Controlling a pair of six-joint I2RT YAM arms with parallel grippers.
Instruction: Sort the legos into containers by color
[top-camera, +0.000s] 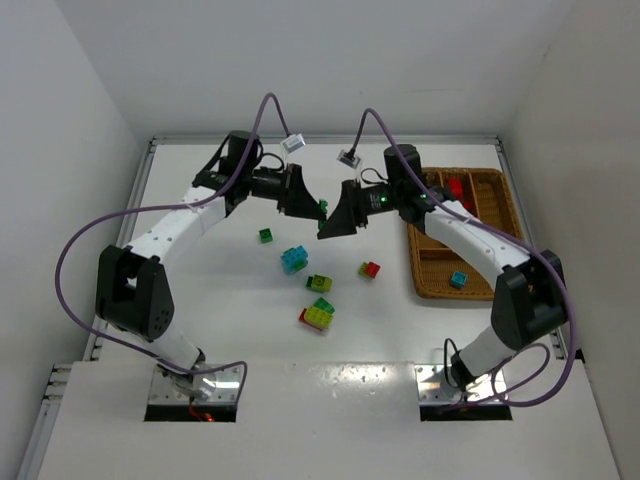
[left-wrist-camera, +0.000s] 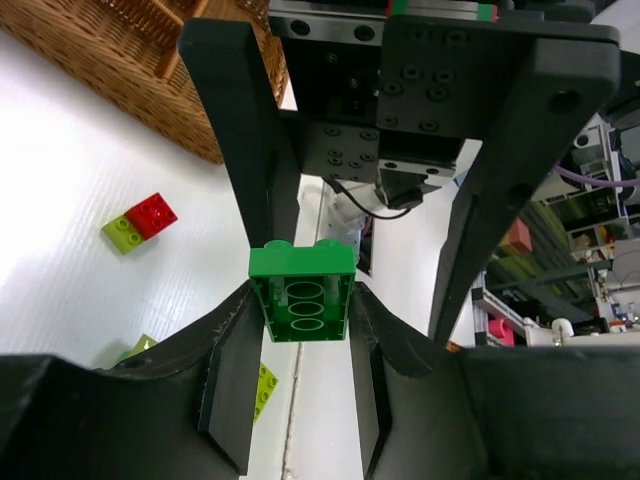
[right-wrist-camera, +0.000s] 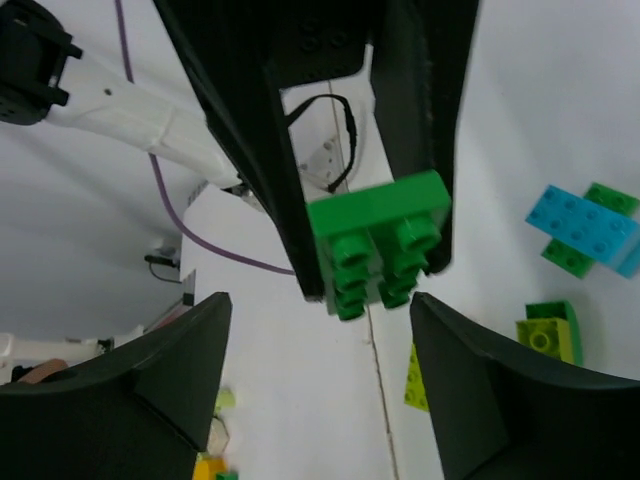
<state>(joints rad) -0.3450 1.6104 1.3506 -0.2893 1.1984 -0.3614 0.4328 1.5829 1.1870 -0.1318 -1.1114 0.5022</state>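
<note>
A green lego (left-wrist-camera: 303, 292) hangs in mid-air over the back of the table, and my left gripper (left-wrist-camera: 303, 300) is shut on its sides. In the top view this lego (top-camera: 323, 207) sits between the two grippers. My right gripper (right-wrist-camera: 318, 310) faces the lego's studs (right-wrist-camera: 380, 245) with its jaws open on either side, not touching it. The containers are compartments of a brown wicker tray (top-camera: 414, 255) at the right. It holds red legos (top-camera: 458, 188) and a cyan one (top-camera: 458, 280).
Loose legos lie on the white table: a green one (top-camera: 266, 235), a cyan-blue one (top-camera: 294, 259), a green and yellow-green pair (top-camera: 319, 283), a red and green pair (top-camera: 370, 269), and a red, yellow-green and green stack (top-camera: 318, 314). White walls enclose the table.
</note>
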